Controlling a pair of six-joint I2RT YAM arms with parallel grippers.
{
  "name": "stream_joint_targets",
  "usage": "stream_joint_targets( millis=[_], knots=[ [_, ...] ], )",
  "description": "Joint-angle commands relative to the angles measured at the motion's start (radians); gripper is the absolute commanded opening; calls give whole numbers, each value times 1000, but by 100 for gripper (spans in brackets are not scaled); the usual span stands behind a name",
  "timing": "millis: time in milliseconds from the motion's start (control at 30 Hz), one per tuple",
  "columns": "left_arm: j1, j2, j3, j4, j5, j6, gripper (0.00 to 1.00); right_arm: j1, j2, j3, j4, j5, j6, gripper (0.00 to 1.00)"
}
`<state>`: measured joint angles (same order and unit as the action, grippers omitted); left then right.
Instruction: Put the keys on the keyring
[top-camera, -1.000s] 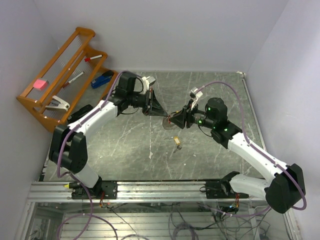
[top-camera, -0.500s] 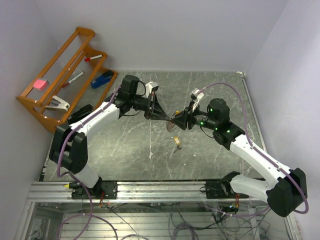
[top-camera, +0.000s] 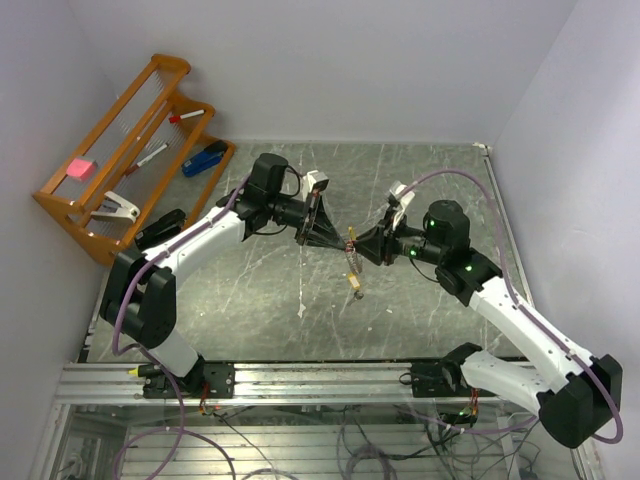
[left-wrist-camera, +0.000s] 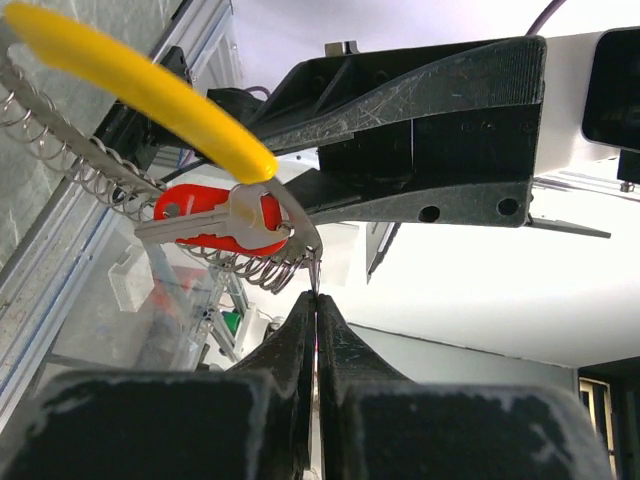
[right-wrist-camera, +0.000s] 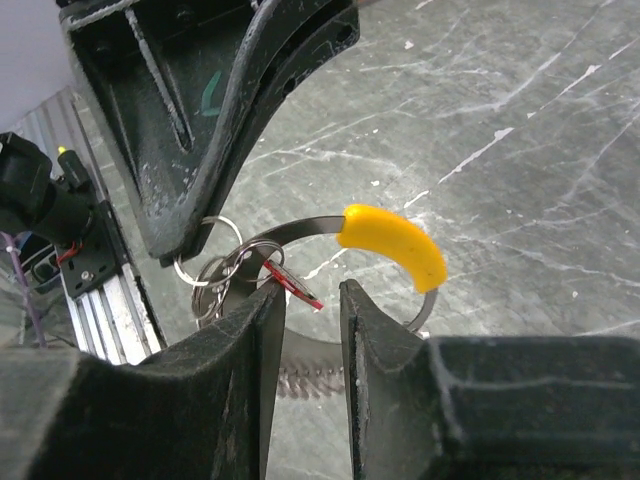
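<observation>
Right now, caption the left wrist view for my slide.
Left gripper, shut, pinches the keyring by its end; red key sits against it below the yellow tag.

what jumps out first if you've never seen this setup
The two arms meet tip to tip over mid-table: the left gripper, shut, pinches the keyring in the air, its yellow tag and the red-headed key right in front of the right gripper. A grey key with a yellow tag lies alone on the table, just nearer the bases. An orange wooden rack leans at the far left.
</observation>
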<state>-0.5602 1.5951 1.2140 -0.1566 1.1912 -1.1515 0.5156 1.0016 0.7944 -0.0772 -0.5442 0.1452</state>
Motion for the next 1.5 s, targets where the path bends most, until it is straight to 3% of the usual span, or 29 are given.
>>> stream_joint_targets(
  millis=[0, 233, 633, 1200, 1467],
  knots=[
    [-6, -5, -10, 34, 75, -43, 7, -12, -59, 41, -89, -12, -51, 29],
    [-6, -16, -11, 99, 104, -68, 7, -17, -59, 101, -181, -76, -62, 32],
    [-32, -25, 3, 123, 126, -73, 7, -52, -84, 69, -88, -138, 26, 33],
    [-32, -21, 12, 125, 125, -73, 7, -52, -128, 36, -174, -191, 76, 39],
    [-33, -19, 27, 128, 123, -76, 7, -52, -97, 12, -84, -201, 94, 39]
  ],
)
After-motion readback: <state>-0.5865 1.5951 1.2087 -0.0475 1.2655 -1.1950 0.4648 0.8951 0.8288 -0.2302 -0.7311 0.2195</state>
